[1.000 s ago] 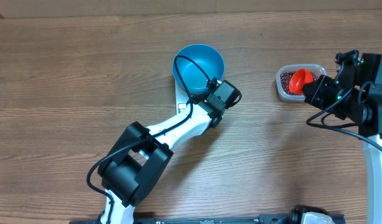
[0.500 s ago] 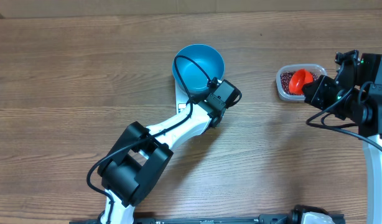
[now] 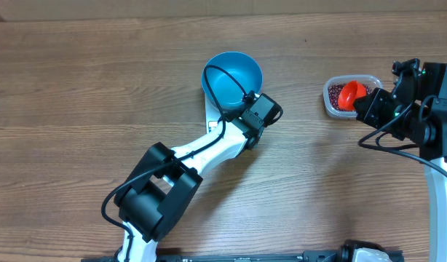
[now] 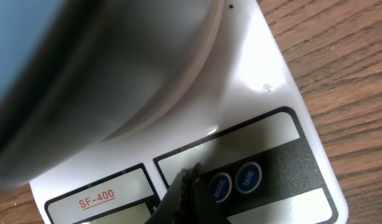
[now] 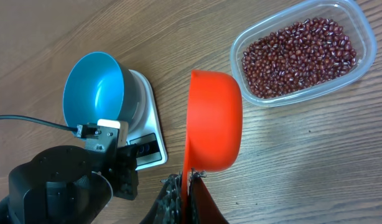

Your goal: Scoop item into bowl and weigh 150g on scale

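Overhead: nothing differs from the frames a second and half a second back. Arms, bowl and scoop sit exactly as they did. Count:
- one blue bowl [image 3: 233,75], sitting on one white scale [image 3: 211,118], mid-bench [image 3: 78,87]
- one clear tub [image 3: 330,104] well to the right, holding the beans [image 3: 332,93], which are too many to count
- one red-orange scoop [image 3: 351,93] over the tub
- two arms; the left arm [image 3: 209,149] reaches up to the scale's near edge

Left wrist: the left end effector [image 4: 188,179] is clenched, fingers pressed together to a dark point and grasping nothing. It is over the scale's panel, just left of two round blue buttons [image 4: 220,185]. Contact with the panel: cannot tell. The bowl's underside fills the upper left, blurred. One red "SF-400" label [image 4: 96,199].

Right wrist: the right end effector [image 5: 183,190] is clenched on the scoop's lower end. The scoop is tipped on edge, back to the camera, so its contents cannot be told. The beans lie in the tub at upper right. The bowl sits on the scale at left.
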Tool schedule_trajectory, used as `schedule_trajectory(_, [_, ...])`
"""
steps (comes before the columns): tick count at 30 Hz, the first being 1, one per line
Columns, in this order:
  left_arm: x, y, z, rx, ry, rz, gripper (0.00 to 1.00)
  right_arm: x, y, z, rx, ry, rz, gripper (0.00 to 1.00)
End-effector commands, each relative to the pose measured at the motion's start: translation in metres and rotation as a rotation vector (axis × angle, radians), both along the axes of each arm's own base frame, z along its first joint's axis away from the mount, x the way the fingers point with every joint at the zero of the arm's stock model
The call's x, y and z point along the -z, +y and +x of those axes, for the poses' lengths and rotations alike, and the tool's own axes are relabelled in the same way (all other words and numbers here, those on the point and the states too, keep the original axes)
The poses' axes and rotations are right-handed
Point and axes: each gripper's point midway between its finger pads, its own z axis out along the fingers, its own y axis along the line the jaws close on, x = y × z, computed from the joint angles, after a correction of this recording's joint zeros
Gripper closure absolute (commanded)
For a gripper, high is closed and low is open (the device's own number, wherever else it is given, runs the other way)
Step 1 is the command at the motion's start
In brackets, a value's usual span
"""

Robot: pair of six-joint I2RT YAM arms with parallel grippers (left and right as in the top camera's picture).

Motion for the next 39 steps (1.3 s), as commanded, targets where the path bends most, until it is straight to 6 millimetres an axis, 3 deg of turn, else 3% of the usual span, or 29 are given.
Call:
schedule_trajectory(1, [0.019, 0.004, -0.012, 0.032, 0.065, 0.013, 0.96, -0.015, -0.001, 0.003, 0.000, -0.045, -0.012, 0.96])
schedule_trajectory(8, [0.028, 0.002, -0.014, 0.051, 0.094, 0.002, 0.96, -0.015, -0.001, 0.002, 0.000, -0.041, -0.011, 0.96])
schedule_trajectory(13, [0.013, -0.004, -0.008, 0.087, 0.074, 0.004, 0.96, -0.014, -0.001, 0.001, -0.001, -0.036, -0.011, 0.96])
schedule_trajectory(17, [-0.022, -0.014, -0.012, 0.135, 0.051, 0.004, 0.96, -0.014, -0.001, 0.001, 0.000, -0.037, -0.011, 0.96])
schedule_trajectory(20, [-0.062, -0.019, -0.017, 0.159, 0.009, -0.027, 0.96, -0.014, -0.001, 0.002, 0.000, -0.039, -0.011, 0.96])
schedule_trajectory(26, [-0.126, -0.015, -0.030, 0.177, -0.056, -0.116, 0.96, -0.015, -0.001, 0.002, 0.000, -0.042, -0.012, 0.96])
schedule_trajectory(39, [-0.232, 0.046, -0.047, 0.180, -0.167, -0.292, 0.96, -0.021, -0.002, 0.010, -0.001, -0.082, -0.018, 0.96])
